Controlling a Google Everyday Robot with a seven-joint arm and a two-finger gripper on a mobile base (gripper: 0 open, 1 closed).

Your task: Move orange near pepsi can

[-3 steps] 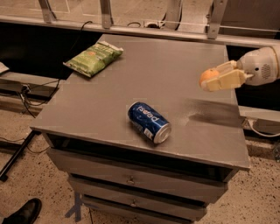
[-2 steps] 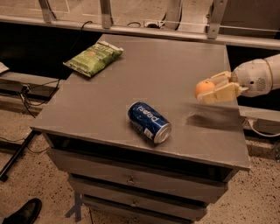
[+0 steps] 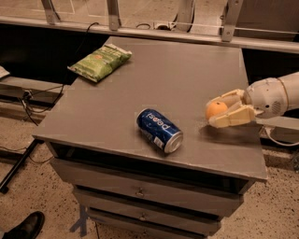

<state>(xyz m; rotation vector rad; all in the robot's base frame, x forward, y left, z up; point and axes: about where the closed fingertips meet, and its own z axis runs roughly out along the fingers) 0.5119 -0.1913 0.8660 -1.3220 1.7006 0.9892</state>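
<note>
The orange (image 3: 216, 109) is a small round fruit held between the cream fingers of my gripper (image 3: 219, 111), which comes in from the right edge just above the right part of the grey table top (image 3: 187, 79). The gripper is shut on the orange. The pepsi can (image 3: 159, 130) is blue with white lettering and lies on its side near the table's front edge, to the left of and a little nearer than the gripper. A gap of bare table separates the can from the orange.
A green chip bag (image 3: 100, 61) lies at the table's far left corner. Drawers (image 3: 140, 191) sit under the table top. A shoe (image 3: 25, 228) shows on the floor at bottom left. Metal railing posts (image 3: 113, 14) stand behind the table.
My gripper has moved left and down toward the table and the can, carrying the orange. The can and chip bag have not moved.
</note>
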